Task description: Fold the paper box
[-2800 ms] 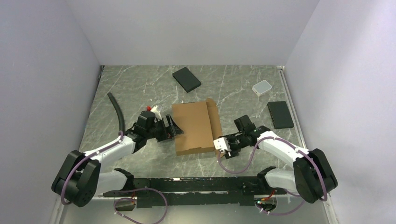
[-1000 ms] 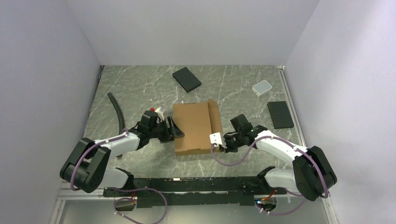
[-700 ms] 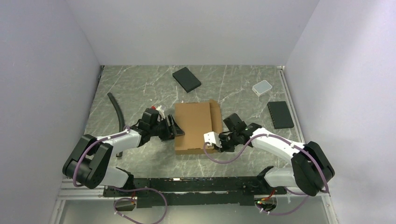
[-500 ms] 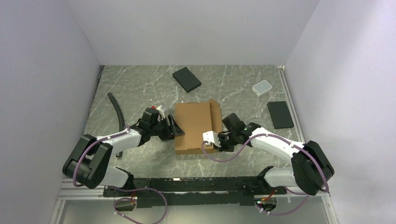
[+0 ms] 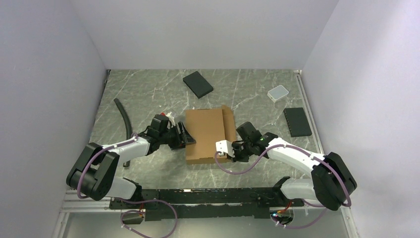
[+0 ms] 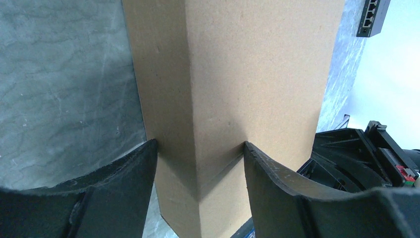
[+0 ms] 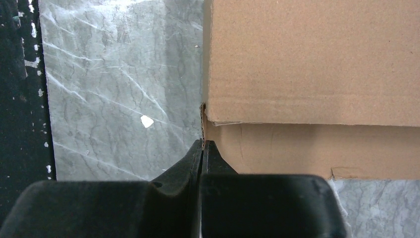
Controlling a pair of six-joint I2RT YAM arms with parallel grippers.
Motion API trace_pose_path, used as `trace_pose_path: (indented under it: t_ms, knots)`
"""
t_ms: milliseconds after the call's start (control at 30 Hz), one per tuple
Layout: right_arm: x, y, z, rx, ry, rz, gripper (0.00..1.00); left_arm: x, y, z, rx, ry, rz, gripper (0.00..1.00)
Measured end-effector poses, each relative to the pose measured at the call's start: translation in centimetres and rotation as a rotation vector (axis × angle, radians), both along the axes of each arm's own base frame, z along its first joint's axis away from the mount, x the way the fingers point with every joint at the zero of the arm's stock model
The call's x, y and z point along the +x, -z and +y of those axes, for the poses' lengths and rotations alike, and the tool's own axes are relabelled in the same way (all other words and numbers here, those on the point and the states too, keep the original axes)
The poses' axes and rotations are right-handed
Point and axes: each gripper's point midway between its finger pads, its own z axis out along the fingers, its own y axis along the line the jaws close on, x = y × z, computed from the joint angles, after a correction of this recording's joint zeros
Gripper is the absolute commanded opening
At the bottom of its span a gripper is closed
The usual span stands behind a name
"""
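- Brown cardboard, the paper box [image 5: 208, 136] lies mid-way across the table [image 5: 148, 94], lid folded down.
- Left gripper [image 6: 199, 148] is spread, straddling the box's left edge, likely bracing it against sliding.
- Right gripper [image 7: 202, 145], pressed together, touches the near right corner, probably to tuck a flap.
- Left arm [image 5: 124, 148] and right arm [image 5: 292, 153] reach low, wrists turned inward.

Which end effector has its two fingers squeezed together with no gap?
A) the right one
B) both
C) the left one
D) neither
A: the right end effector has its fingers touching at the corner of the paper box, while the left end effector has its fingers spread apart with the box between them.
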Motion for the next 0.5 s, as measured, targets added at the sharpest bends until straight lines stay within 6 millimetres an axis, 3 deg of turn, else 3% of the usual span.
trace_pose_path:
  t_ms: [500]
  knots:
    - [0.10, 0.37, -0.32, 0.026, 0.022, 0.045, 0.00, 0.00, -0.05, 0.00, 0.000, -0.001, -0.001, 0.66]
